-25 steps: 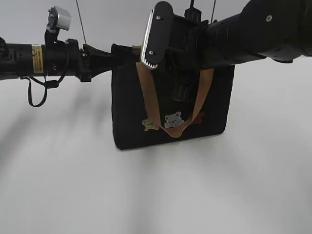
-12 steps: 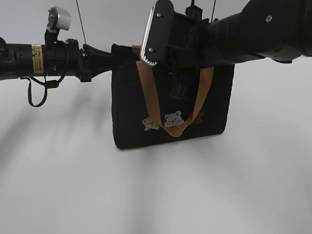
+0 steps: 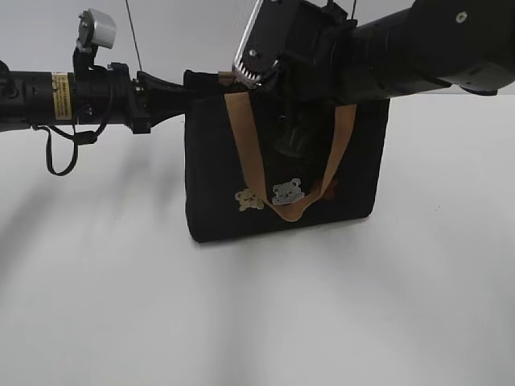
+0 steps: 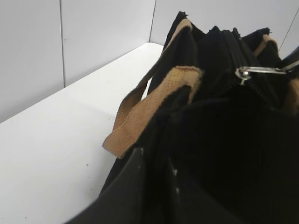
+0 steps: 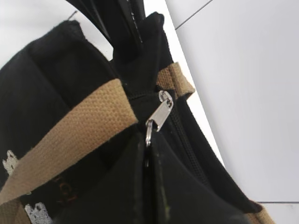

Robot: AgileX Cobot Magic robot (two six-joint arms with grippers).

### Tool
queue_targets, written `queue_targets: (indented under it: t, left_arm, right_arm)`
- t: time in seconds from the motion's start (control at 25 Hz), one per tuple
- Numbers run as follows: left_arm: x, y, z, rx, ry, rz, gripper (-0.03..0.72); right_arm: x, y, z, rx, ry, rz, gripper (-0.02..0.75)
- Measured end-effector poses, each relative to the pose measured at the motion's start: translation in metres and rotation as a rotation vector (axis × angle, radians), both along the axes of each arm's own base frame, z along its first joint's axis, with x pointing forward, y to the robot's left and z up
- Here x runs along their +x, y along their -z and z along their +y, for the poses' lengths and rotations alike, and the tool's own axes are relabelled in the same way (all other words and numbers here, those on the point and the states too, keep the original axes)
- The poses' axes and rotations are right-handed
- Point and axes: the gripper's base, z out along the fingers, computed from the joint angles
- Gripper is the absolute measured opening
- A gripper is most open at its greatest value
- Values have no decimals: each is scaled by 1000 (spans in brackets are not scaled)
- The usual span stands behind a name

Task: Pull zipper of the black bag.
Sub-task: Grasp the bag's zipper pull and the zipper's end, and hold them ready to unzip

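The black bag [image 3: 216, 177] stands upright on the white table, with tan handles [image 3: 244, 149] and small bear patches [image 3: 287, 190] on its face. My left gripper [image 3: 190, 88] is shut on the fabric at the bag's top left corner; in the left wrist view its jaws [image 4: 156, 170] pinch black cloth. My right gripper [image 5: 147, 142] is shut on the ring end of the silver zipper [image 5: 160, 114], on the top seam between the handles. The zipper also shows in the left wrist view [image 4: 259, 71]. In the exterior view the right gripper [image 3: 291, 133] is dark against the bag and mostly hidden.
The white table [image 3: 241, 322] spreads in front of the bag, with a pale wall behind. The right arm and its wrist camera [image 3: 261, 36] hang over the bag's top. A loose tan handle [image 4: 140, 114] droops over the bag's far side.
My right gripper has just closed on the zipper at the bag's top. The left arm and the bag have stayed put.
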Motion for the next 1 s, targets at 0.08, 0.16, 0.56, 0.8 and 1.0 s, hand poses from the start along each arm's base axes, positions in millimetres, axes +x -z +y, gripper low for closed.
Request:
queue_targets:
  t: [0.08,0.16,0.56,0.8,1.0]
  left_arm:
    - [0,0,0,-2,1,0,48]
    - [0,0,0,-3,0,0,48]
    - [1,1,1,8,-13,2,47]
    - [1,1,1,13,-10,2,46]
    - [1,1,1,16,-8,2,46]
  right_arm:
    - [-1,-1,0,30,19,23,-15]
    - [-1,-2,0,63,45,45,-15]
    - [-2,0,0,194,145,163,-15]
    - [-3,0,0,198,147,172,-15]
    - [-4,1,0,189,138,188,-15]
